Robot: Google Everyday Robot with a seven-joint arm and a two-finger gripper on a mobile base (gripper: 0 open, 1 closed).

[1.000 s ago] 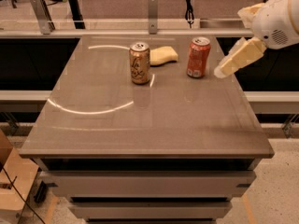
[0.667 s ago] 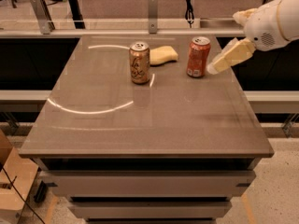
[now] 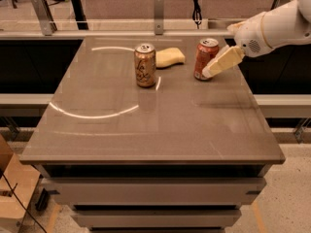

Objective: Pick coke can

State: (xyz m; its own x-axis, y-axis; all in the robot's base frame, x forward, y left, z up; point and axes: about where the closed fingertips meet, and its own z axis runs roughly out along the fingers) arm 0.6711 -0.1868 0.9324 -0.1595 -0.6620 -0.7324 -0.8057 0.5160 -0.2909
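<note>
The coke can [image 3: 203, 57] stands upright on the table [image 3: 155, 125], well right of the tan can [image 3: 145, 65], with a sponge [image 3: 170, 57] between them. The gripper [image 3: 214, 68] sits farther right still, slanting down against or just beside the coke can's top; it is apart. Coming in angled, at about the height of the can's top, it could tip the coke can or shove it toward the tan can instead of straddling it.

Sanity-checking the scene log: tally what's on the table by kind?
Cans: 2 (coke can, tan-gold can)
Sponges: 1 (yellow sponge)
Total: 3
The gripper is right beside the coke can, on its right side, about level with its top.
</note>
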